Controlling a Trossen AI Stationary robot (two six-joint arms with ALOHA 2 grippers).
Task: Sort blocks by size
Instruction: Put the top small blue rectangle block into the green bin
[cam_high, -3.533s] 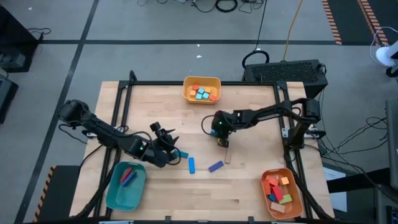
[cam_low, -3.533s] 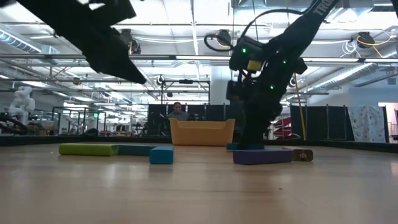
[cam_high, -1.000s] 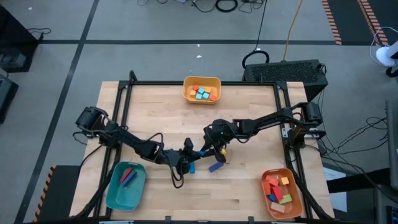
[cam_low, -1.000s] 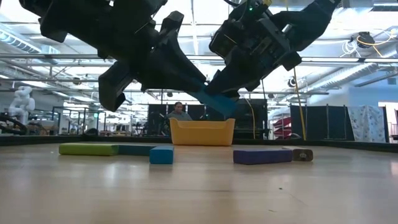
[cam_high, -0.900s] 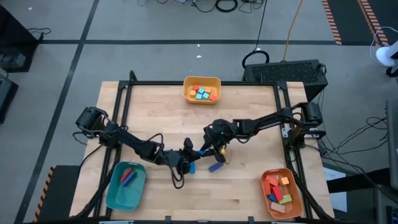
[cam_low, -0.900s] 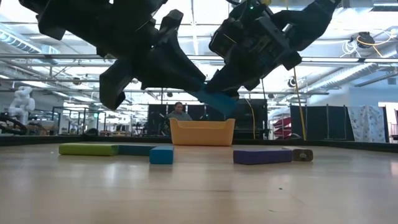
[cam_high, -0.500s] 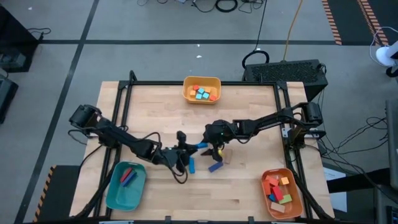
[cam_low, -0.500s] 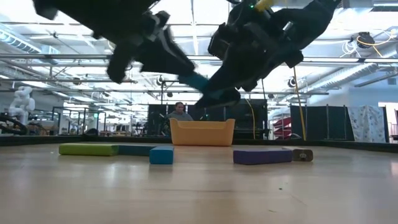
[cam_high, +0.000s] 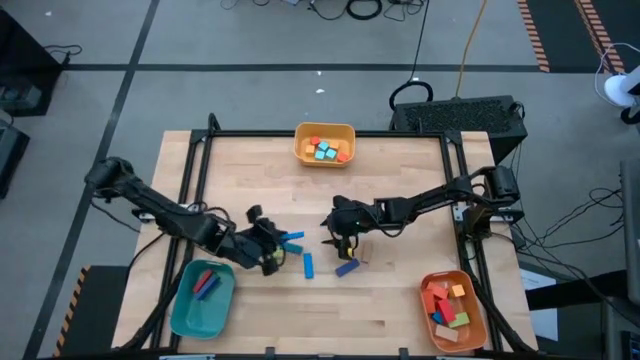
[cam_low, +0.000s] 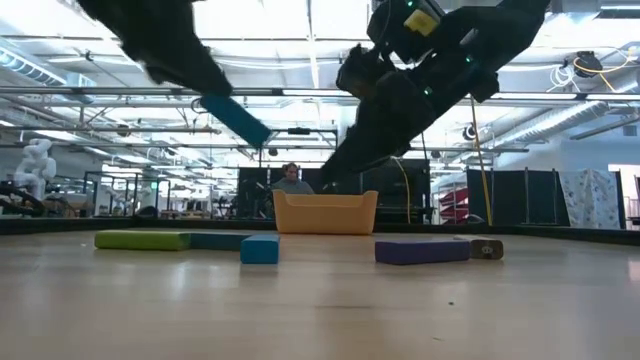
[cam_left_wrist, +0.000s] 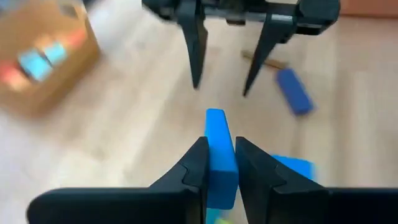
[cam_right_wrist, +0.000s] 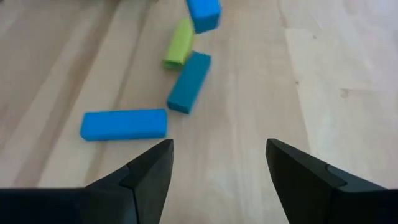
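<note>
My left gripper (cam_high: 272, 244) is left of the table's middle, shut on a long blue block (cam_high: 292, 239) that shows high above the table in the low view (cam_low: 236, 119). My right gripper (cam_high: 334, 236) hangs open to the right of it, nothing between its fingers (cam_right_wrist: 217, 168); the left wrist view shows it beyond the block (cam_left_wrist: 221, 59). Flat on the table lie a blue bar (cam_right_wrist: 124, 124), a teal bar (cam_right_wrist: 188, 81), a green bar (cam_right_wrist: 178, 42) and a purple block (cam_high: 346, 267). My left gripper pinches the blue block's near end (cam_left_wrist: 220, 169) between its two fingers. The block lies along the fingers and sticks out past their tips toward the right gripper. It is lifted clear of the table and slants down away from the gripper (cam_low: 236, 119).
A yellow tray (cam_high: 325, 131) with small blocks stands at the far edge, a teal tray (cam_high: 184, 312) with long ones at the near left, an orange tray (cam_high: 476, 318) at the near right. A tan piece (cam_low: 487, 248) lies beside the purple block.
Both grippers were on the blue block over the table's middle. My right gripper has opened and let go, staying near the table's middle. My left gripper has carried the block up and toward the table's left edge, rolling its wrist.
</note>
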